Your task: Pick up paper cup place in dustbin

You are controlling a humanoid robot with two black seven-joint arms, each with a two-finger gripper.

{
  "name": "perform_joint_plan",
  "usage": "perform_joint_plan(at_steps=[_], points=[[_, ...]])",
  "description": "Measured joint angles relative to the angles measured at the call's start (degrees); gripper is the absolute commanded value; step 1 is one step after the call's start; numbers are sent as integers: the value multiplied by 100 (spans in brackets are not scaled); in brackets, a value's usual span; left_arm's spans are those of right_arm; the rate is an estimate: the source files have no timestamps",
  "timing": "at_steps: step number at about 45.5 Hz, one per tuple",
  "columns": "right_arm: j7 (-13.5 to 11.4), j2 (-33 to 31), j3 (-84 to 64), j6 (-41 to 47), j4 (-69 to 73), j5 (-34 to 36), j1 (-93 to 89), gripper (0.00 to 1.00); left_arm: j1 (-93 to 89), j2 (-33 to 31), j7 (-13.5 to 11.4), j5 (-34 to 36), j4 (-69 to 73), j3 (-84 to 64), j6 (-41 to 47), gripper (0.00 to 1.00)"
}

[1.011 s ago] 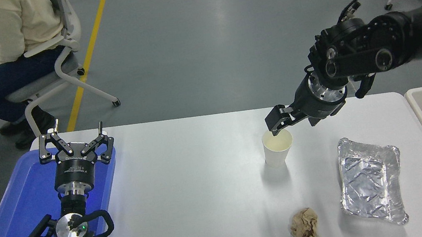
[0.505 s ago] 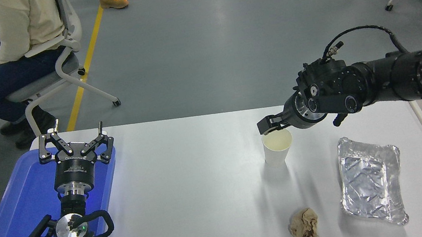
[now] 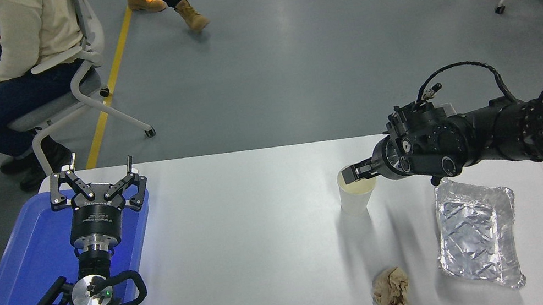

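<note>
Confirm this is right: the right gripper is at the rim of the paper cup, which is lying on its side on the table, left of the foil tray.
Not quite. The head view shows the paper cup standing upright on the table, not on its side. The rest holds: the right gripper is at its rim, and the cup is left of the foil tray.

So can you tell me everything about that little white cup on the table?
The paper cup is small, plain white and tapered, with a rolled rim and a creamy yellowish inside. It looks like thin paper. It stands upright on the white table, toward the far right side, beyond the crumpled brown paper ball and left of the silver foil tray. The right gripper reaches in from the right at its rim, with a fingertip over the opening. It is not yet pinching the rim.
</note>
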Motion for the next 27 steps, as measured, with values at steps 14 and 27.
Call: perform_joint_plan(at_steps=[14, 27], points=[[-2, 45, 1, -98, -43, -36, -139, 21, 0, 0, 0, 0, 4, 0, 0, 100], [1, 95, 8, -117, -52, -44, -196, 0, 0, 0, 0, 0, 4, 0, 0, 100]])
